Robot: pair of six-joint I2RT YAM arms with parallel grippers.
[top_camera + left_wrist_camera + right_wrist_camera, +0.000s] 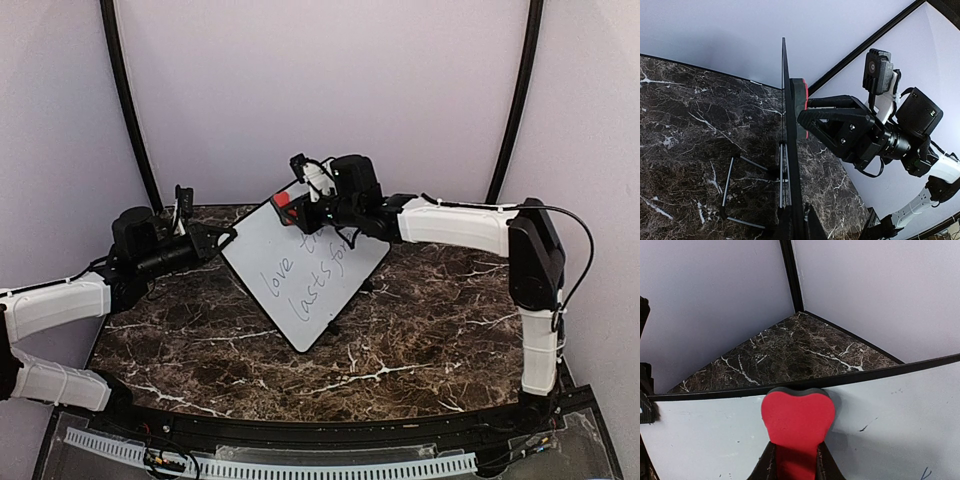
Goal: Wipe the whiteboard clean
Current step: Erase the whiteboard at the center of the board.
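The whiteboard stands tilted on the marble table, a corner pointing up, with dark handwriting across its middle. My left gripper is shut on its left corner; in the left wrist view the board runs edge-on from between my fingers. My right gripper is shut on a red heart-shaped eraser pressed against the board's upper-left edge. In the right wrist view the eraser lies flat on the white surface, just below the black frame. The writing sits below the eraser.
A thin wire stand lies on the marble table behind the board. Two black poles rise along the lilac walls at the back. A white cable track runs along the near edge.
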